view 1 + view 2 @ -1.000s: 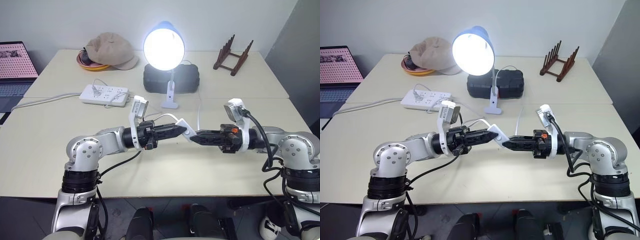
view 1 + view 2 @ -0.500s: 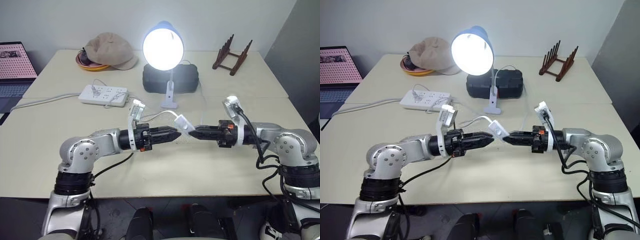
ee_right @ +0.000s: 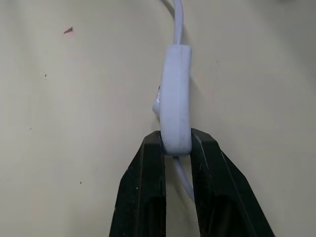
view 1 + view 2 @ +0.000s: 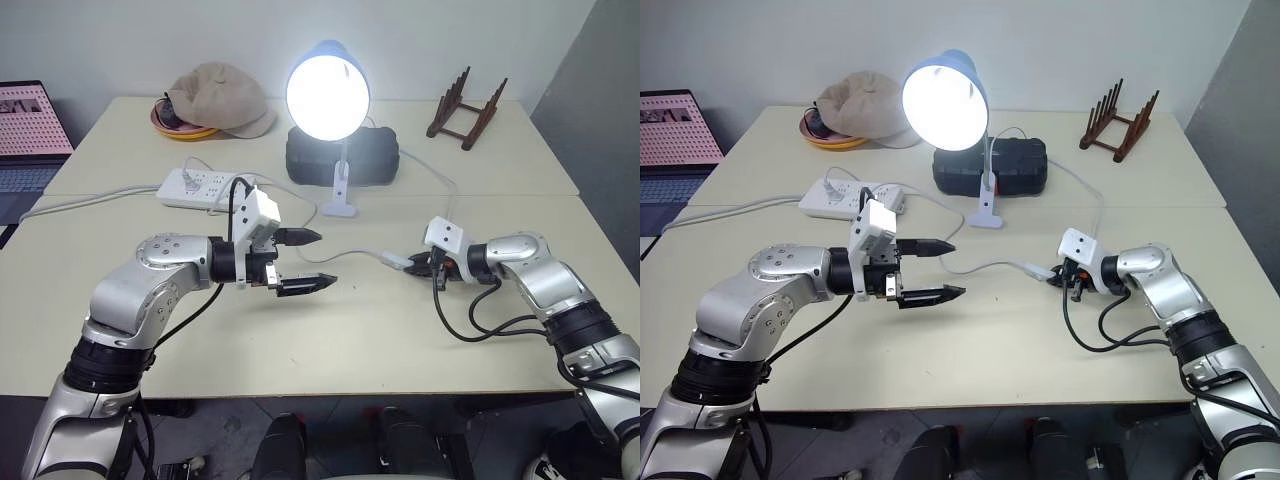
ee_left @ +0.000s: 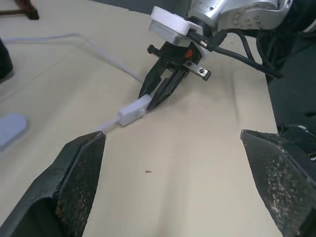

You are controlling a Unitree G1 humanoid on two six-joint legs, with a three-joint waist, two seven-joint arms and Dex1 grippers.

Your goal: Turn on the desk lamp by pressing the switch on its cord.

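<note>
The desk lamp (image 4: pixel 328 95) stands lit at the back of the table, its blue shade above a white clip base. Its thin white cord (image 4: pixel 350 253) runs across the tabletop to the white oblong switch (image 4: pixel 397 260), which lies low on the table. My right gripper (image 4: pixel 418 265) is shut on the near end of the switch (image 3: pixel 175 94), one black finger on each side. My left gripper (image 4: pixel 327 257) hovers wide open and empty to the left of the switch (image 5: pixel 133 111), a short gap away from it.
A white power strip (image 4: pixel 208 187) lies at the back left, with a beige cap (image 4: pixel 215 100) on an orange dish behind it. A black case (image 4: pixel 343 158) sits behind the lamp base, a wooden rack (image 4: pixel 465 108) at back right, a laptop (image 4: pixel 30 130) far left.
My left gripper backed off from the switch, opened wide and drew back to the left. My right gripper kept the switch and carried it down and to the right, onto the table.
</note>
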